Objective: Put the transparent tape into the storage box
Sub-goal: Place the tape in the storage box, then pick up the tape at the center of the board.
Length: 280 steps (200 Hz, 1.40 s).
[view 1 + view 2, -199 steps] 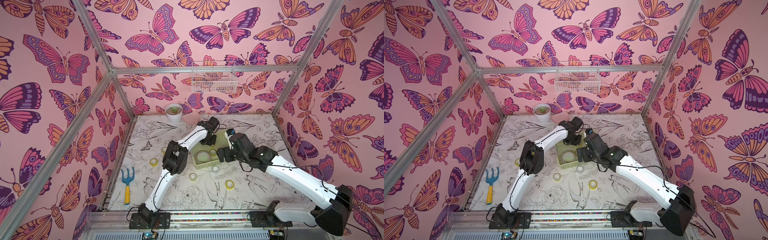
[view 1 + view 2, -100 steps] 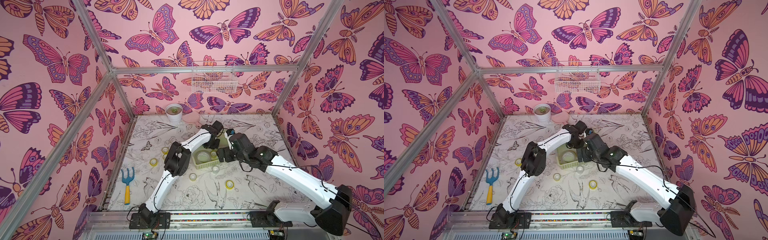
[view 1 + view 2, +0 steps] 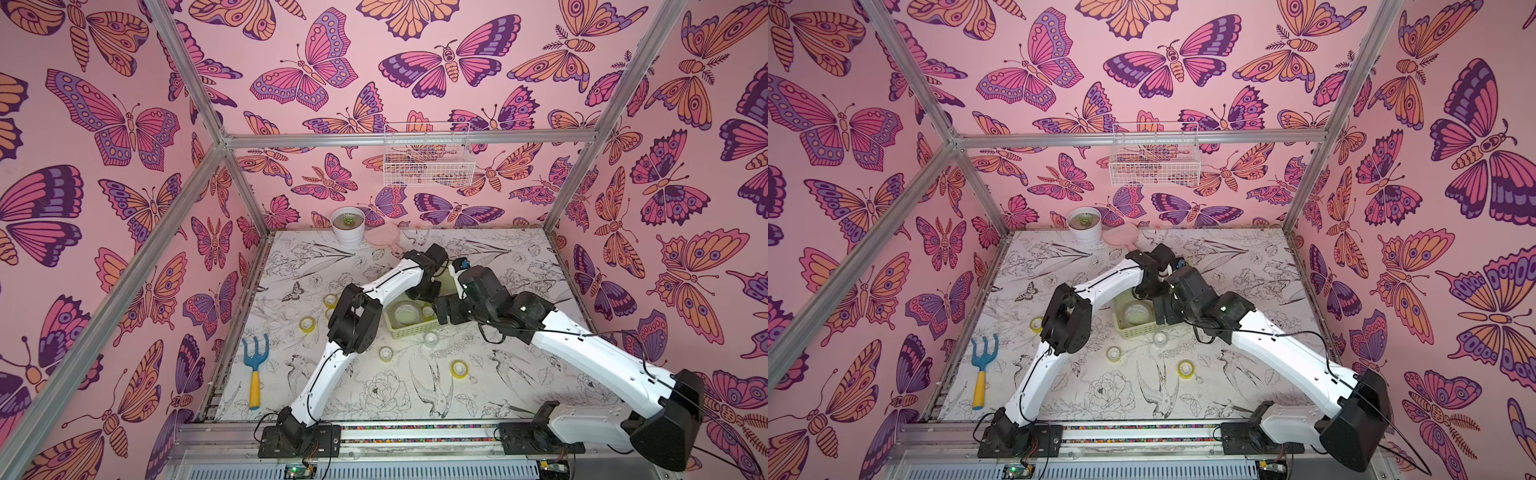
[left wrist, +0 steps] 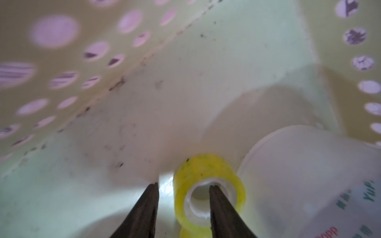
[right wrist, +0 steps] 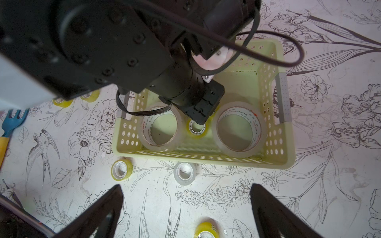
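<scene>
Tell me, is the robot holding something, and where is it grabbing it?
Nothing is held. The left gripper stands open astride the wall of the yellow tape roll in the storage box, not pinching it. The right gripper is open, empty.

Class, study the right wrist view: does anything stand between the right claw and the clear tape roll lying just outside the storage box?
Nothing visible does. The right claw, jaws wide open, faces the clear tape roll with only bare mat between them. A yellow roll lies beside it, off the path.

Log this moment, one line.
left gripper: open at small yellow tape roll inside pale yellow-green perforated plastic box | right gripper: open, empty
</scene>
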Available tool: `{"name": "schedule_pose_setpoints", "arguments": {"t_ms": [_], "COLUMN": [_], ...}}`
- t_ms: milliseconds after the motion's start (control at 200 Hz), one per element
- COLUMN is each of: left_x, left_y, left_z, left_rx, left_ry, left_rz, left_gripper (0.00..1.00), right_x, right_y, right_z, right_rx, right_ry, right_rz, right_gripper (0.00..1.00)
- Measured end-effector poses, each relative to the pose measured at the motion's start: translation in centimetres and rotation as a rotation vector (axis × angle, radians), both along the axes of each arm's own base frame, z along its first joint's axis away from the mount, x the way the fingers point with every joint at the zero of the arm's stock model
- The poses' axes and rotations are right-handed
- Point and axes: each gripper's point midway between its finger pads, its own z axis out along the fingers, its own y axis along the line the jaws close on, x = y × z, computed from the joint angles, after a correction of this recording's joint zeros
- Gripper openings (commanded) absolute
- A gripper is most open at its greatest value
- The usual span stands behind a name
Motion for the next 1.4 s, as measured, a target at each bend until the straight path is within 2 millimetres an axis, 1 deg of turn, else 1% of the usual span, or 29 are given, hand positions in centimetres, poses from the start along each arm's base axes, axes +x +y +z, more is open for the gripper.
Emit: {"name": "schedule_pose_setpoints", "arguments": {"t_ms": [105,175,230,275,326,366,411,466,526,576,601,616,736,866,1087,1152,1242,1402], "left_x": [0.6,1.3,1.8,2.1,2.4,2.6,2.7,2.6,2.4,2.2,2.0,1.9,1.0,0.2,-2.2,-2.8,-3.7,-5.4], "left_y": [1.1,2.1,3.0,3.8,4.8,5.6,6.5,7.8,9.2,10.3,10.9,11.2,13.7,16.6,22.1,23.7,25.7,28.6], "left_z": [2.2,4.2,6.0,7.4,9.0,10.0,10.9,11.8,12.4,12.6,12.7,12.6,12.8,13.2,13.4,13.1,12.2,9.7], "left_rx": [-0.017,-0.039,-0.058,-0.072,-0.086,-0.093,-0.097,-0.09,-0.079,-0.066,-0.057,-0.053,-0.03,-0.01,0.034,0.045,0.067,0.119], "left_ry": [-0.02,-0.048,-0.072,-0.089,-0.112,-0.126,-0.14,-0.154,-0.165,-0.17,-0.171,-0.17,-0.166,-0.169,-0.174,-0.166,-0.145,-0.08], "left_rz": [0.027,0.055,0.079,0.103,0.126,0.146,0.171,0.192,0.224,0.246,0.257,0.263,0.316,0.388,0.554,0.595,0.647,0.711], "left_gripper": [0.57,0.58,0.65,0.66,0.72,0.76,0.78,0.92,0.93,0.94,0.99,1.0,1.0,1.0,1.0,1.0,0.96,0.87], "right_x": [0.0,0.1,0.1,0.2,0.2,0.2,0.2,0.3,0.3,0.4,0.4,0.5,0.8,1.3,1.8,1.7,1.6,1.2], "right_y": [0.1,0.1,0.2,0.4,0.5,0.7,0.9,1.2,1.6,2.0,2.3,2.4,4.0,5.9,8.8,9.5,10.5,12.1], "right_z": [0.1,0.1,0.2,0.3,0.4,0.4,0.4,0.3,0.0,-0.3,-0.3,-0.4,-0.5,-0.2,0.1,0.0,-0.1,-1.0], "right_rx": [0.003,0.006,0.011,0.018,0.025,0.029,0.034,0.036,0.035,0.037,0.039,0.04,0.052,0.077,0.102,0.106,0.108,0.096], "right_ry": [-0.002,-0.005,-0.007,-0.009,-0.012,-0.011,-0.01,-0.008,-0.003,0.006,0.01,0.013,0.03,0.042,0.055,0.061,0.068,0.084], "right_rz": [0.001,0.002,0.003,0.007,0.011,0.017,0.023,0.032,0.047,0.061,0.069,0.072,0.117,0.17,0.251,0.273,0.298,0.347], "right_gripper": [0.99,0.99,0.99,0.99,0.99,0.99,0.99,0.99,0.99,0.99,0.99,0.99,0.99,0.99,0.99,0.99,0.99,0.99]}}
